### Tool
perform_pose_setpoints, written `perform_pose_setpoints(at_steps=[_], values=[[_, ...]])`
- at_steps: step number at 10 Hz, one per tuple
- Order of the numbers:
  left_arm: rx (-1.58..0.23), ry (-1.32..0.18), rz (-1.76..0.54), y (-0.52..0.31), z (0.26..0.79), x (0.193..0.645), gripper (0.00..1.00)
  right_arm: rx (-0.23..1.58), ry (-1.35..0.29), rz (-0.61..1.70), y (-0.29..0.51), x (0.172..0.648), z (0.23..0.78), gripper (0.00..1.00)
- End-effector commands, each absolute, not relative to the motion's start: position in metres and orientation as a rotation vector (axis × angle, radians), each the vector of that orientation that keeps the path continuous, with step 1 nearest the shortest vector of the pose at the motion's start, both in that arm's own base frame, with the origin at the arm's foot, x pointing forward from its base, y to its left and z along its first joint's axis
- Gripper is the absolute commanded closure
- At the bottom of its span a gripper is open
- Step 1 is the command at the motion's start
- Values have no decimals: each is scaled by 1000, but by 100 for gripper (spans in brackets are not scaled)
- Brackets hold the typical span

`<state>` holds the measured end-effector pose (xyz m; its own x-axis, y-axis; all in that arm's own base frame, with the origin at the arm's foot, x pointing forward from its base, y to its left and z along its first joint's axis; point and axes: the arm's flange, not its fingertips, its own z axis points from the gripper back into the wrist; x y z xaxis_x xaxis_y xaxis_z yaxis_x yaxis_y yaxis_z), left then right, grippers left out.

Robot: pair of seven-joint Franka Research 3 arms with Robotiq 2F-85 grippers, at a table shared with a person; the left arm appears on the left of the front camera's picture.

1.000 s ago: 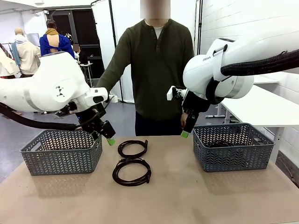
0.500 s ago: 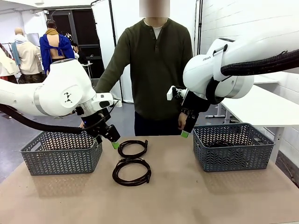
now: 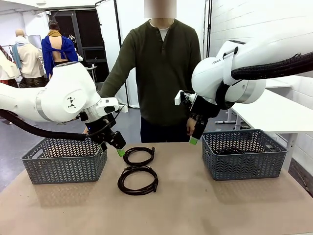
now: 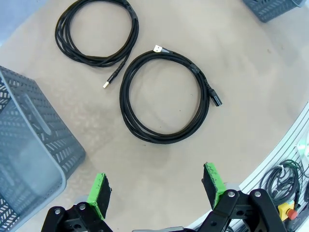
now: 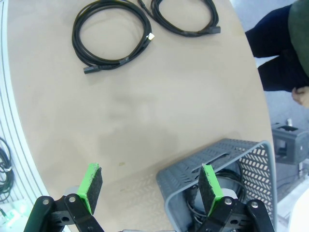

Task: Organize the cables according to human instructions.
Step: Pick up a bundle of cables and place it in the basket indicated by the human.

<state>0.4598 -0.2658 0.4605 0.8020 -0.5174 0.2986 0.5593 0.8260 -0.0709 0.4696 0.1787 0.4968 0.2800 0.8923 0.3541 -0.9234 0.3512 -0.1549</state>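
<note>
While left gripper (image 3: 119,148) and right gripper (image 3: 194,139) hang released and empty, two cables (image 4: 123,96) lie coiled, just apart, near the worktop's (image 3: 195,205) far edge, mid-width. Right arm (image 3: 230,68) lettering: "FRAN", remainder hidden.

We see bare table (image 3: 195,205) open in front of the two cables (image 4: 125,99); left basket (image 3: 63,164) and right basket (image 3: 243,156) wall the sides, the right seemingly holding cords

My left arm (image 3: 63,98) and right arm (image 3: 234,68) are glossy white and rounded, with ribbed black hoses (image 3: 274,67); my left gripper (image 4: 157,186) and right gripper (image 5: 150,187) are black with green pads (image 4: 100,193).
</note>
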Motion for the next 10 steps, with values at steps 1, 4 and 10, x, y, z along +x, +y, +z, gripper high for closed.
perform_pose_setpoints(at_steps=[1,4,10], values=[[-159,-259,-550,-275,459,458,0,86,-414,1216,178,469,496,0],[-136,-208,-416,-303,448,467,0,86,-414,1216,178,469,496,0],[-186,-100,-293,-367,405,499,0,86,-414,1216,178,469,496,0]])
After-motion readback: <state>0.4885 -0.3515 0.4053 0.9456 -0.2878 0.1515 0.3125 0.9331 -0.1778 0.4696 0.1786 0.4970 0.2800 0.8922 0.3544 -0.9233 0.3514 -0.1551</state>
